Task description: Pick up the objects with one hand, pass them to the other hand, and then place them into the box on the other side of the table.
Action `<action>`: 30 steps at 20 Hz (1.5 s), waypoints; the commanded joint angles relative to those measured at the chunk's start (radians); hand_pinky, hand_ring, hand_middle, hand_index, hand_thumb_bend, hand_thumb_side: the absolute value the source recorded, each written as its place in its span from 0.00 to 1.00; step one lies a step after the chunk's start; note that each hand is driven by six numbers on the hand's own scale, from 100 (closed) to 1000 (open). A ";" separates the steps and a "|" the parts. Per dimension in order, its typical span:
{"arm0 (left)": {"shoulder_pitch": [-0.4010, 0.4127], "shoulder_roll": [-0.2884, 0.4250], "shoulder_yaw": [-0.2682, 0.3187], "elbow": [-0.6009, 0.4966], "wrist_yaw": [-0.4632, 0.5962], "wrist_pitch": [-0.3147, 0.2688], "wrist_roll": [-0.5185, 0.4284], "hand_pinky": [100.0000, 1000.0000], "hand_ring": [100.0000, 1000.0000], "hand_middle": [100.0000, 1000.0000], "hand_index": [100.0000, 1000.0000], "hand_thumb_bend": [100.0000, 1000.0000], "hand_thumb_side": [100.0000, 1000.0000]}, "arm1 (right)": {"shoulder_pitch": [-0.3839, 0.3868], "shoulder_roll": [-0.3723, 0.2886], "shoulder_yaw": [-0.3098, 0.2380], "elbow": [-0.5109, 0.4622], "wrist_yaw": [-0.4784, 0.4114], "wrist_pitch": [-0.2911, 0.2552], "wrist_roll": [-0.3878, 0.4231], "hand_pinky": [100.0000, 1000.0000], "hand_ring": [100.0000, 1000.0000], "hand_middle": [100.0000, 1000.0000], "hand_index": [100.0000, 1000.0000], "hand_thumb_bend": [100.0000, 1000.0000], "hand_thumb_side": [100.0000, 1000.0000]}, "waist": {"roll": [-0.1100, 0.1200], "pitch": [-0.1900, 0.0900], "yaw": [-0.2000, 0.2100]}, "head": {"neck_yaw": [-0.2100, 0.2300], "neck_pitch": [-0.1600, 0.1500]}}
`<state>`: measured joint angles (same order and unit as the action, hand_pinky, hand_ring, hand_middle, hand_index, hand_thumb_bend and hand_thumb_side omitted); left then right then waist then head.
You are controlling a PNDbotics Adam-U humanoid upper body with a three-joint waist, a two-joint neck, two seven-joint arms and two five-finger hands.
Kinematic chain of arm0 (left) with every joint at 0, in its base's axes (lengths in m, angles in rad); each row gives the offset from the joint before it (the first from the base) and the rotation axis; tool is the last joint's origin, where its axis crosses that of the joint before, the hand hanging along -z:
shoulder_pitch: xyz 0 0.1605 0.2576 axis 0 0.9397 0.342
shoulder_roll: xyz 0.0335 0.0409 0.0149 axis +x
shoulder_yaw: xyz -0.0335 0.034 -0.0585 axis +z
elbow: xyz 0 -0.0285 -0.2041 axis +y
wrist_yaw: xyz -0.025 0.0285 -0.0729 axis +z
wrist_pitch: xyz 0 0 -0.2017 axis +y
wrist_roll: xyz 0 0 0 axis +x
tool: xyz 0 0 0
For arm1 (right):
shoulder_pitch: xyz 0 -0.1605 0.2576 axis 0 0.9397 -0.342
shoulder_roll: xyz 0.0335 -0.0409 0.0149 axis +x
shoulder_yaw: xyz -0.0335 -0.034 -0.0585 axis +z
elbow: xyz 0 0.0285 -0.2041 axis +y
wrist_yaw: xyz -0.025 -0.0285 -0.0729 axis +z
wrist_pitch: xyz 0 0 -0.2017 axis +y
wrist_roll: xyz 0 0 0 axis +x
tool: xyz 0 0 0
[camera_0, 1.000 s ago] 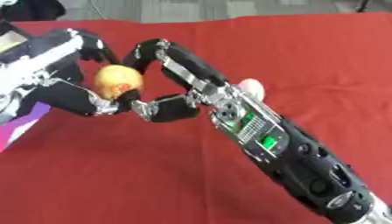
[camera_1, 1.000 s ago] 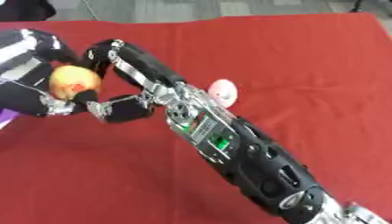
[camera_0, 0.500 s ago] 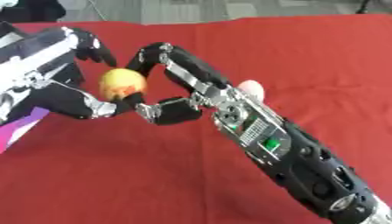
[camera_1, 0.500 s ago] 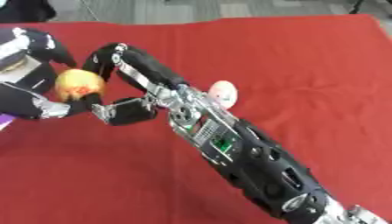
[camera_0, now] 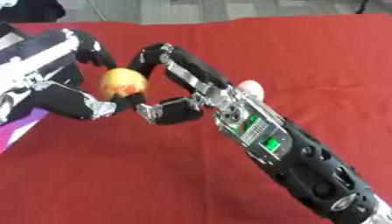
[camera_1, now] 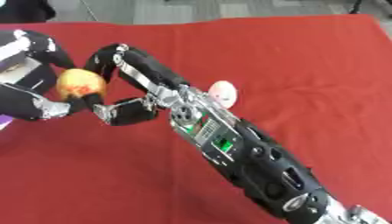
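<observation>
One red cloth (camera_0: 306, 57) covers the whole table, lightly creased, and beyond its far edge runs a strip of grey floor (camera_0: 229, 8). At the left edge a sliver of purple and white (camera_0: 19, 127) lies on the cloth; what it is cannot be told.

Two hands meet over the left part of the table, with one round yellow-orange fruit with a red blush (camera_0: 122, 84) between them, raised off the cloth. Being round, it has no long axis to speak of, and its red patch faces the camera.

The left hand (camera_0: 57, 83) comes in from the left, fingers curled above and below the fruit and touching it. The right hand (camera_0: 177, 97) reaches in from the lower right, its fingers and thumb curved in a wide hook around the fruit's right side.

One small pale pink rounded thing (camera_1: 223, 92) rests on the cloth just behind the right wrist.
</observation>
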<state>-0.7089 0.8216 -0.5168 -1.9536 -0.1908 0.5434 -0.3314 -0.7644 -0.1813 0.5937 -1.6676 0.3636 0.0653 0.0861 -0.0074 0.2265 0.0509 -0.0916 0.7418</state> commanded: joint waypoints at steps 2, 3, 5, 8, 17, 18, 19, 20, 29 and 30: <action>-0.022 0.010 0.005 0.016 -0.004 -0.004 0.003 0.80 0.67 0.56 0.55 0.26 0.16 | -0.011 -0.007 -0.001 -0.032 -0.015 -0.002 -0.002 0.80 0.55 0.52 0.61 0.04 0.00 | 0.009 -0.014 0.000 | 0.001 -0.012; -0.024 0.007 0.003 0.021 -0.005 -0.007 0.004 0.80 0.66 0.54 0.53 0.24 0.16 | -0.011 -0.007 -0.001 -0.033 -0.018 -0.003 -0.001 0.80 0.55 0.52 0.61 0.04 0.00 | 0.009 -0.014 -0.001 | 0.001 -0.012; -0.026 0.002 0.000 0.030 -0.006 -0.013 0.012 0.79 0.64 0.51 0.49 0.20 0.14 | -0.010 -0.007 -0.001 -0.035 -0.022 -0.004 0.002 0.80 0.55 0.52 0.61 0.05 0.00 | 0.009 -0.013 -0.001 | 0.001 -0.011; -0.025 -0.003 0.000 0.038 -0.002 -0.019 0.030 0.79 0.61 0.47 0.46 0.18 0.12 | -0.009 -0.007 -0.001 -0.034 -0.023 -0.004 0.008 0.80 0.55 0.52 0.61 0.06 0.00 | 0.009 -0.013 -0.002 | 0.001 -0.012; -0.018 -0.003 0.002 0.033 0.058 -0.008 0.091 0.78 0.58 0.46 0.48 0.23 0.03 | -0.005 -0.009 -0.001 -0.029 -0.015 -0.006 0.038 0.81 0.59 0.57 0.67 0.42 0.00 | 0.007 -0.013 -0.002 | 0.001 -0.012; -0.017 -0.002 0.002 0.031 0.064 -0.006 0.096 0.78 0.57 0.46 0.47 0.24 0.01 | -0.005 -0.009 -0.002 -0.028 -0.013 -0.009 0.045 0.83 0.61 0.60 0.71 0.54 0.05 | 0.007 -0.013 -0.002 | 0.001 -0.012; -0.016 0.000 0.004 0.029 0.069 -0.006 0.102 0.77 0.57 0.45 0.47 0.24 0.01 | -0.004 -0.010 -0.001 -0.028 -0.010 -0.012 0.054 0.84 0.63 0.62 0.72 0.56 0.08 | 0.007 -0.013 -0.002 | 0.001 -0.012; -0.014 0.002 0.007 0.027 0.074 -0.005 0.109 0.77 0.56 0.45 0.46 0.25 0.00 | -0.003 -0.011 -0.001 -0.027 -0.006 -0.015 0.064 0.85 0.65 0.65 0.76 0.59 0.12 | 0.007 -0.013 -0.002 | 0.001 -0.012; 0.000 0.016 0.015 0.002 0.137 -0.010 0.123 0.76 0.54 0.43 0.46 0.31 0.00 | -0.002 -0.012 -0.006 -0.020 0.044 -0.031 0.100 0.90 0.75 0.77 0.91 0.61 0.38 | 0.006 -0.012 -0.004 | -0.001 -0.011; 0.002 0.019 0.017 0.000 0.145 -0.011 0.122 0.76 0.54 0.43 0.46 0.31 0.00 | -0.002 -0.012 -0.006 -0.020 0.046 -0.030 0.100 0.90 0.75 0.78 0.92 0.60 0.38 | 0.006 -0.011 -0.004 | -0.001 -0.011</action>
<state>-0.6953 0.8094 -0.5205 -1.9350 -0.0571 0.5366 -0.2105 -0.7553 -0.1900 0.5935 -1.6757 0.4010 0.0362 0.1844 -0.0074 0.2276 0.0475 -0.0911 0.7397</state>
